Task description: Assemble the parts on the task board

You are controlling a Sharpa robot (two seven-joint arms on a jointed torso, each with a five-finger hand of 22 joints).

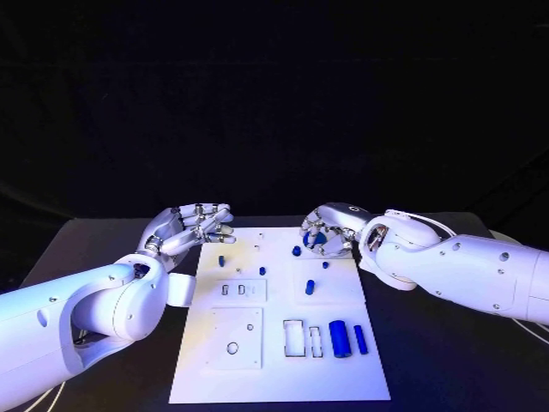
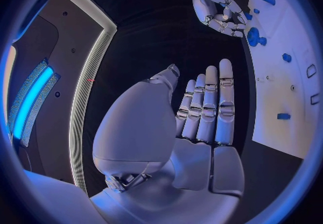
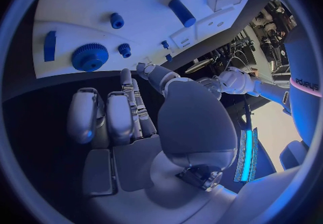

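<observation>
The white task board (image 1: pixel 213 378) lies in the middle of the black table. A blue gear (image 1: pixel 311 243) sits near its far edge, also seen in the right wrist view (image 3: pixel 89 56) and the left wrist view (image 2: pixel 253 36). My right hand (image 1: pixel 329 230) hovers just over the gear with its fingers (image 3: pixel 118 119) half curled and apart, holding nothing. My left hand (image 1: pixel 190 227) floats by the board's far left corner, its fingers (image 2: pixel 209 105) straight and empty. A blue cylinder (image 1: pixel 310 287) lies mid-board. A thicker cylinder (image 1: pixel 339 338) and a thin bar (image 1: pixel 360 339) lie at the near right.
Small blue pegs stand on the board (image 1: pixel 223 259), (image 1: pixel 262 270), (image 1: pixel 296 251). A flat blue bar (image 3: pixel 50 45) lies beside the gear. Rectangular cut-outs (image 1: pixel 294 337) and a round hole (image 1: pixel 232 348) mark the near half. Black table (image 1: pixel 89 249) runs round the board.
</observation>
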